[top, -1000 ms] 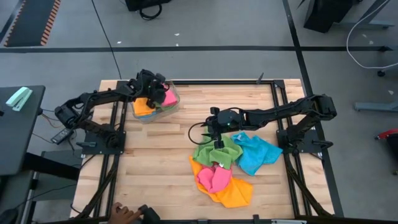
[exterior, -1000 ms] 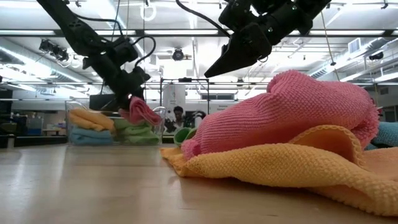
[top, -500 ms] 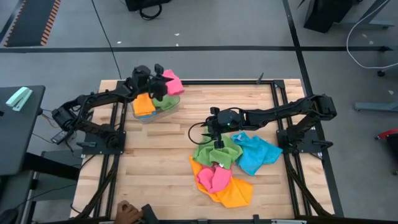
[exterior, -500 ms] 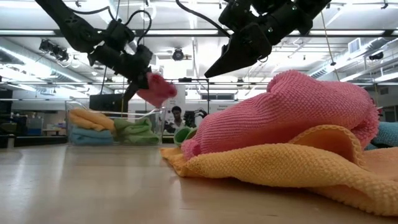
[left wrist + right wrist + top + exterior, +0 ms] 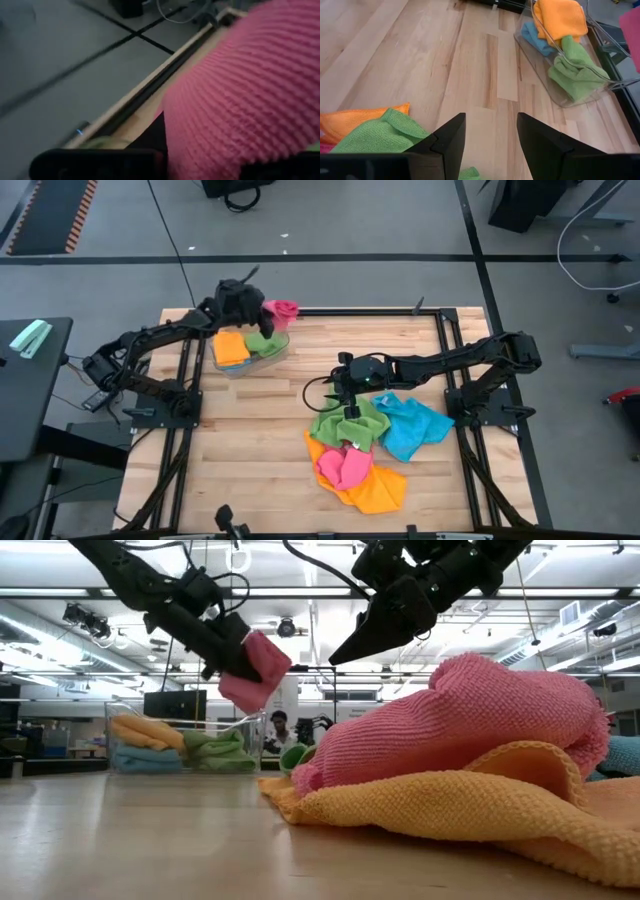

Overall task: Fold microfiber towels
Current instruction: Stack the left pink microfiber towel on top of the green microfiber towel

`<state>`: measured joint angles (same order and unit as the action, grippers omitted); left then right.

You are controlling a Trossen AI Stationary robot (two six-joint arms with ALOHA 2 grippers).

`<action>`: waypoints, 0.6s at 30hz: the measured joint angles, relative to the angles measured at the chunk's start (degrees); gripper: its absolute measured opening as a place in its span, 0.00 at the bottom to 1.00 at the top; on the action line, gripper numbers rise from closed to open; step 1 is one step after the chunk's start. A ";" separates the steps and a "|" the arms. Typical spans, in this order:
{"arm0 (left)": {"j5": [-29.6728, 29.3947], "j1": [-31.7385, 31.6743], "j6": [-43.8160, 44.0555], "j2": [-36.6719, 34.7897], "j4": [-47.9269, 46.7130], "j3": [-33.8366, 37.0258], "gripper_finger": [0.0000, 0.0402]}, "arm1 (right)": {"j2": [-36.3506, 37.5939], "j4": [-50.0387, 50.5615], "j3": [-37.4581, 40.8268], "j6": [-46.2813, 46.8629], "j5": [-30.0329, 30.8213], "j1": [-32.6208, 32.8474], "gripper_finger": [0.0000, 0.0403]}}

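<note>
Wooden worktop (image 5: 250, 430) carries it all. Left pincer (image 5: 235, 650) is closed on a pink towel (image 5: 255, 670), lifted above the clear bin (image 5: 250, 350) at the far-left corner; folded orange, blue and green towels lie inside. Right pincer (image 5: 487, 137) hovers open, empty, over the unfolded pile (image 5: 365, 450). About half the folding looks left.

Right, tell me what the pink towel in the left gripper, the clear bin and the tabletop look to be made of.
Pink towel, held by the left gripper: soft microfiber-like cloth, matte, with a nubby looped pile.
Clear bin: likely rigid plastic, glossy; the folded towels show through its walls.
Tabletop: light wooden planks, smooth, with visible grain and seams.
</note>
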<state>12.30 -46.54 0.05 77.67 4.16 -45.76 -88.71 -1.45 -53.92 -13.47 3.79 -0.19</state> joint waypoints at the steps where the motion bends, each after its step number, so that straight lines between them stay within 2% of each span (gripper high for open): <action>1: 0.66 -0.04 3.34 0.00 -0.03 0.13 0.10 | 0.00 0.00 0.00 0.08 0.00 0.00 0.46; 4: 4.36 0.62 11.37 0.00 -0.07 1.43 0.09 | 0.00 0.02 0.01 0.55 0.00 0.02 0.46; 7: 4.14 2.71 16.54 -0.02 2.63 4.00 0.04 | 0.00 0.33 -0.01 0.80 0.02 0.79 0.46; 11: -0.33 4.83 22.48 -1.72 12.09 7.68 0.04 | 0.00 0.18 0.01 -0.52 0.00 2.33 0.46; 15: -7.56 6.58 23.62 -5.01 14.82 11.53 0.04 | 0.00 0.00 0.00 -1.07 0.00 2.75 0.46; 18: -7.89 6.57 26.59 -7.28 18.10 14.64 0.03 | -0.01 -0.43 0.01 -1.71 0.02 2.70 0.44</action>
<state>4.41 -39.98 26.63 70.39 22.27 -31.12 -88.72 -1.88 -53.92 -15.19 3.81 2.52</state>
